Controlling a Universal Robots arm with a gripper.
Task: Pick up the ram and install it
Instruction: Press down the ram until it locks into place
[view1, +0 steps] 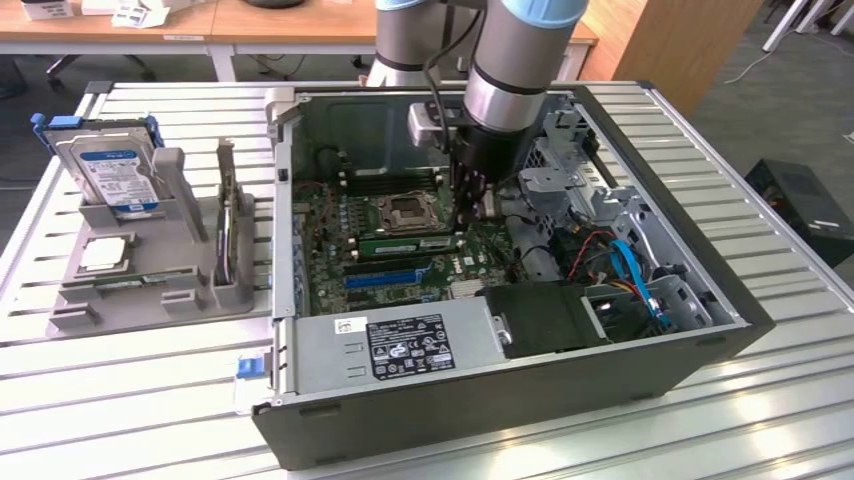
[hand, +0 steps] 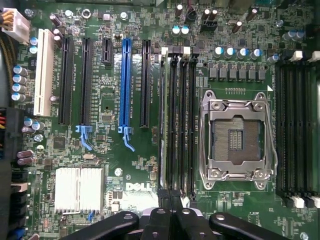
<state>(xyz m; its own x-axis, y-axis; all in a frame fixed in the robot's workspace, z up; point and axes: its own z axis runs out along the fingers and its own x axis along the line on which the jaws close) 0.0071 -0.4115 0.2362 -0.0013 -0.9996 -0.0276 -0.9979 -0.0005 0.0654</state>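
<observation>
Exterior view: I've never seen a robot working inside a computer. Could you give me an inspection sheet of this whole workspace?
Surface: slatted metal table carrying an open computer case.
Job's things: ram stands on edge in a motherboard slot beside the empty processor socket.
Clutter: grey holder with a hard drive and a processor chip.
Grippers: gripper shut, down inside the case at one end of the ram; contact cannot be told.
Cables: blue and red cables inside the case.
Surroundings: wooden desks behind; black box on the floor.
</observation>
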